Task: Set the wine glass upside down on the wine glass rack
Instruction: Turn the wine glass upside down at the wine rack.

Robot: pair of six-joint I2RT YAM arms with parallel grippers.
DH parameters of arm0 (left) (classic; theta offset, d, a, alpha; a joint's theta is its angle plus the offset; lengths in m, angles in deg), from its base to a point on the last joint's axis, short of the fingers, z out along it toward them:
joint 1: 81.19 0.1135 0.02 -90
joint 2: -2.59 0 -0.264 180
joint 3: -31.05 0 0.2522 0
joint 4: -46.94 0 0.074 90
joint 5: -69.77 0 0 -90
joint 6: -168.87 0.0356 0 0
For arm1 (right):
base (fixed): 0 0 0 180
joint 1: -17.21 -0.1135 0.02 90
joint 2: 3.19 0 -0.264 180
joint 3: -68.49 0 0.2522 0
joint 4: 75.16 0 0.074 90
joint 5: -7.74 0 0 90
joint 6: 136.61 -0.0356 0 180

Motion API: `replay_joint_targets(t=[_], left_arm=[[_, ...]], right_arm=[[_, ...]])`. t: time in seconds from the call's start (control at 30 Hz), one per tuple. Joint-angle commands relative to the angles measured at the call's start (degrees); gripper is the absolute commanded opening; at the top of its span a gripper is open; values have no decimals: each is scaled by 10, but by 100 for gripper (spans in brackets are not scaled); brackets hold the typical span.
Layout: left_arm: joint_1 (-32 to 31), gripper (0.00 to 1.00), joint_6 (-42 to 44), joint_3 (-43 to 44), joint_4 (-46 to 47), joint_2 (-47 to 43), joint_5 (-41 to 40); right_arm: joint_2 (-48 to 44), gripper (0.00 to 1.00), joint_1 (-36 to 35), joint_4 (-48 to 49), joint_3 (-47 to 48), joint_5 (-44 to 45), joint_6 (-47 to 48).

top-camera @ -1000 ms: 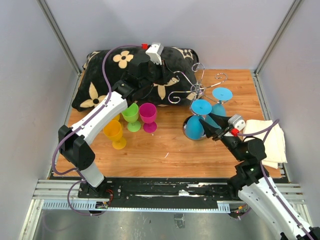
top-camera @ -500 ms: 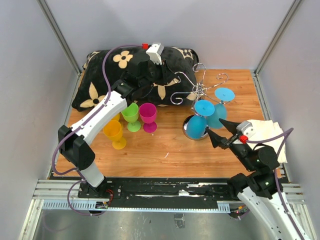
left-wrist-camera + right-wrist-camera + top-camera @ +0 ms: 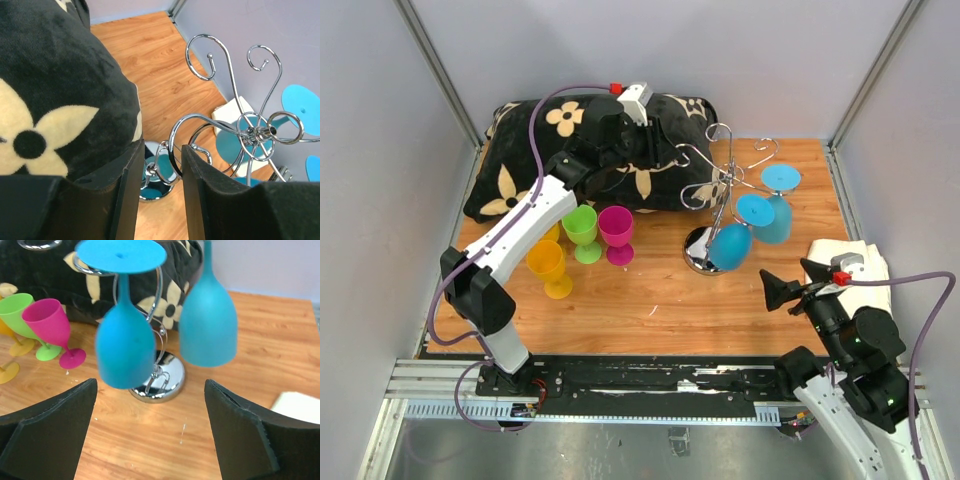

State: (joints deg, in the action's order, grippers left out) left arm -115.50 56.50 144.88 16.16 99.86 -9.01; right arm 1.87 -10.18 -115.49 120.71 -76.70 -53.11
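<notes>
Pulled back to the near right, the right gripper (image 3: pixel 788 282) was left wide open, nothing held. One blue wine glass (image 3: pixel 730 243) was hung upside down on the rack (image 3: pixel 724 180), far right. Meanwhile the left gripper (image 3: pixel 161 150) was parted loosely round one rack curl, not clamped.

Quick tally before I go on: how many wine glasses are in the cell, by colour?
Blue glasses, upside down on the rack: 2
Green glass: 1
Pink glass: 1
Yellow glasses, one mostly hidden behind the left arm: 2
Total: 6
</notes>
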Motion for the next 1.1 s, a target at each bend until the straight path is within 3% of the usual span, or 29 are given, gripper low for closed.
replay_joint_targets(t=[0.0,0.3,0.63,0.83,1.07], left_arm=[[4,42,7,28,-26,6,-3],[5,50,36,63,-44,-27,-11],[5,57,59,18,-52,-115,-15],[5,58,72,-79,-82,-202,-56],[6,67,72,-251,-133,-340,-104]], right_arm=[[-8,88,-9,-85,28,67,-60],[6,92,-9,-196,96,141,-167],[-8,94,-9,-271,137,153,-190],[3,96,-9,-309,164,138,-178],[78,98,-9,-405,243,195,-253]])
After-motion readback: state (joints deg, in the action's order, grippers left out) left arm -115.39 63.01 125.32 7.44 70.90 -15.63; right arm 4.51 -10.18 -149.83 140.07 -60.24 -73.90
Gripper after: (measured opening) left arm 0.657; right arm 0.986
